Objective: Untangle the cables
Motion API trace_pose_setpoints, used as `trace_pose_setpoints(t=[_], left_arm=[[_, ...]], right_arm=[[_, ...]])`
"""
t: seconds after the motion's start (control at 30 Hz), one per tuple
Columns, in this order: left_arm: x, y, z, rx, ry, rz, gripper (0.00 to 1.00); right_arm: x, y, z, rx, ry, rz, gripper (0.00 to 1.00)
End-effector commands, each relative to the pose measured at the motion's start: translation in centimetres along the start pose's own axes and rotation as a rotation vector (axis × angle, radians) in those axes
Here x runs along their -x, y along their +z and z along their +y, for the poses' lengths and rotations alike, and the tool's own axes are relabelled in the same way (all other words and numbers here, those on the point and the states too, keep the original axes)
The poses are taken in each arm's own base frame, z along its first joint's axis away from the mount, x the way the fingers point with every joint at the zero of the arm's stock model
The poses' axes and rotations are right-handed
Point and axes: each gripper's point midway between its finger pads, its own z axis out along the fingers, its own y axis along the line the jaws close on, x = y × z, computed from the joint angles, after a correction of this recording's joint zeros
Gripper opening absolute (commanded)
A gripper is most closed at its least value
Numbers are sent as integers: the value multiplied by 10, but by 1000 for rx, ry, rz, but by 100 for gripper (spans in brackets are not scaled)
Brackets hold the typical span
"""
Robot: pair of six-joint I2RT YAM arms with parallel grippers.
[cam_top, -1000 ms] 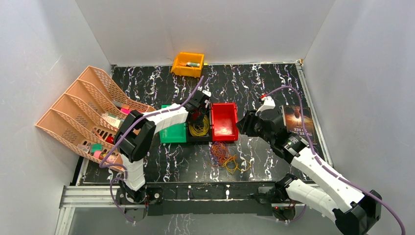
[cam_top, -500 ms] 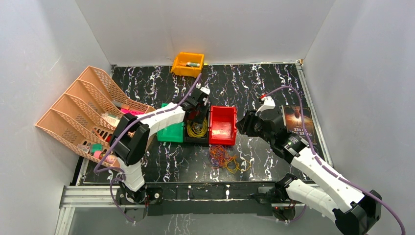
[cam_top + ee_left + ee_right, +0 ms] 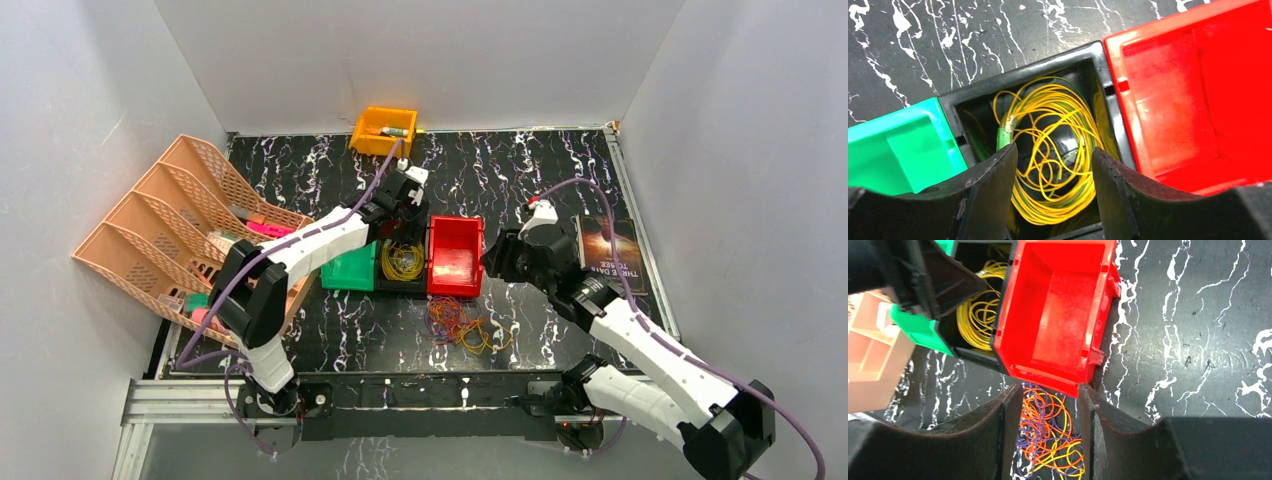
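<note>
Overhead and wrist views of a two-arm cell on a black marbled worktop (image 3: 520,180).

Three small bins stand touching in a row at the centre: a green bin (image 3: 350,272) on the left, a black bin (image 3: 1020,75) in the middle and a red bin (image 3: 455,262) on the right.

One of the cables, a yellow coil (image 3: 1048,130), lies loosely looped inside the black bin, with a green connector at its upper left edge.

The other cables, an orange, purple and yellow tangle (image 3: 458,322), lie on the bare worktop just in front of the red bin, nearer the arm bases.

The left tool (image 3: 1053,150) hangs over the black bin with its jaws apart. Nothing is clamped between its fingers (image 3: 993,185), and the yellow coil shows below the gap.

The right tool (image 3: 1049,389) hangs well above the worktop at the near right corner of the red bin, also with its jaws apart and gripping nothing. The tangle shows through the gap between its fingers (image 3: 998,435). Whether a fingertip touches the red wall cannot be told.

An orange bin (image 3: 378,146) stands at the far edge of the worktop. A peach file organiser (image 3: 150,230) leans along the left side. A dark book (image 3: 610,250) lies flat on the right.
</note>
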Motion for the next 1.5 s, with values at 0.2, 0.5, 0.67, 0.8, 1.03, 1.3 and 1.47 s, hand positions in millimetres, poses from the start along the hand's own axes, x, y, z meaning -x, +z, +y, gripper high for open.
trace_pose_setpoints(t=[0.2, 0.5, 0.67, 0.8, 1.03, 1.3, 1.47], left_arm=[[16, -60, -4, -88, -62, -104, 60], [3, -79, 0, -102, -128, -116, 61], [-2, -90, 0, -112, -134, -110, 62], [-3, -97, 2, -116, -149, -109, 64], [-3, -109, 4, -114, -178, -123, 73], [-4, -107, 9, -76, -205, -109, 98], [-6, -100, 18, -3, -243, -83, 98]], right_arm=[[16, 50, -16, -157, -135, 33, 63], [30, 111, -28, -222, -181, 70, 65], [36, 139, -48, -296, -189, 89, 66], [44, 157, -59, -329, -188, 89, 66], [70, 182, -69, -365, -203, 44, 66], [102, 208, -69, -333, -196, 22, 66], [109, 220, -58, -246, -236, 35, 66]])
